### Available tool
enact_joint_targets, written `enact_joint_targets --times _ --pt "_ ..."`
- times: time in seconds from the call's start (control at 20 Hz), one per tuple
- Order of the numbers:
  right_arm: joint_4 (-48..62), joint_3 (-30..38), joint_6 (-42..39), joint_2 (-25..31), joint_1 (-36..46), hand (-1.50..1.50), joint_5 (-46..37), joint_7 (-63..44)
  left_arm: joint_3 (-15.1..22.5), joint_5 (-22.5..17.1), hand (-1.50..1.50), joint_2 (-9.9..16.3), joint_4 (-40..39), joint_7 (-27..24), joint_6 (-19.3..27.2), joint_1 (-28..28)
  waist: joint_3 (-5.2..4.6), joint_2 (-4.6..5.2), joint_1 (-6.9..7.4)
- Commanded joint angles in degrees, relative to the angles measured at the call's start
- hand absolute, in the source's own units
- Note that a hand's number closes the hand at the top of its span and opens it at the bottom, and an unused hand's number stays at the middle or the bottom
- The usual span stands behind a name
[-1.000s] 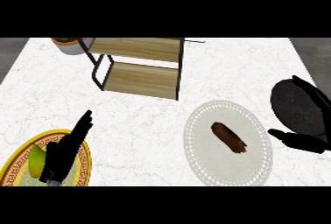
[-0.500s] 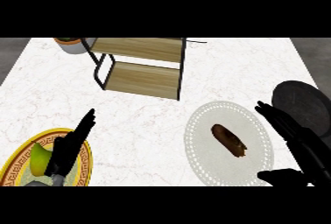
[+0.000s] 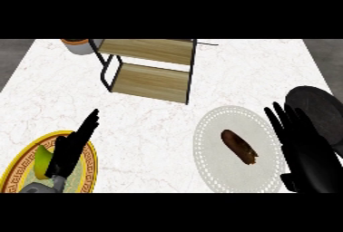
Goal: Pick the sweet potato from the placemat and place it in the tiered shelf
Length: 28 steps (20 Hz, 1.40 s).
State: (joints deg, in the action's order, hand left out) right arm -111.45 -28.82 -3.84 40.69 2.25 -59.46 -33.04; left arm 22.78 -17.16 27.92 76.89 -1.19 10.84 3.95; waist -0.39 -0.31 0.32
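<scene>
At the white marble counter's [image 3: 154, 122] near right edge, the right hand [image 3: 305, 149] hovers, fingers spread and straight, beside the brown sweet potato [image 3: 240, 146] lying on the round pale woven placemat [image 3: 214, 131]. At the near left edge, the left hand [image 3: 70, 149] rests with straight fingers over a yellow patterned plate [image 3: 84, 179]. The wooden black-framed tiered shelf [image 3: 150, 68] stands at the far edge.

Bright even light, pale marble counter [image 3: 154, 122], almost no cast shadows, no glare, uniform focus

One sweet potato [image 3: 240, 147], one placemat [image 3: 214, 136], one tiered shelf [image 3: 150, 68], one plate [image 3: 85, 154] [image 3: 315, 102], one pot [image 3: 79, 44] and two hands [image 3: 70, 147] [image 3: 305, 149] are counted.
</scene>
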Motion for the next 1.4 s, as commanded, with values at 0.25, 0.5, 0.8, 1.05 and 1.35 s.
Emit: enact_joint_targets --times 0.25,0.5,0.8,1.05,1.35 --pt "14.2 -14.4 -15.9 -24.3 12.9 -1.5 -16.1 -19.1 -0.9 1.1 0.0 -2.0 -2.6 -0.7 -1.7 1.9 0.33 0.54 0.76" --pt "23.9 -14.9 -11.2 -30.5 9.7 -1.5 -20.7 -22.9 -2.0 3.1 0.0 -4.1 -4.1 1.1 -1.2 3.9 0.39 0.41 -0.14" --pt "22.3 -10.4 -13.3 -30.3 7.9 -1.5 -22.8 -21.6 -2.3 6.8 0.0 -8.2 -2.9 -0.5 0.1 0.7 0.39 0.28 -0.35" --pt "23.1 -11.1 -11.1 -29.8 6.1 -1.5 -28.5 -22.0 -5.4 6.9 0.0 -5.2 1.0 1.0 -3.1 -1.8 0.39 0.23 -0.34" --pt "25.9 -7.4 -12.3 -31.6 7.8 -1.5 -31.6 -20.0 -7.8 8.4 0.0 -6.5 0.8 0.5 -6.0 -3.7 0.39 0.27 -0.25"
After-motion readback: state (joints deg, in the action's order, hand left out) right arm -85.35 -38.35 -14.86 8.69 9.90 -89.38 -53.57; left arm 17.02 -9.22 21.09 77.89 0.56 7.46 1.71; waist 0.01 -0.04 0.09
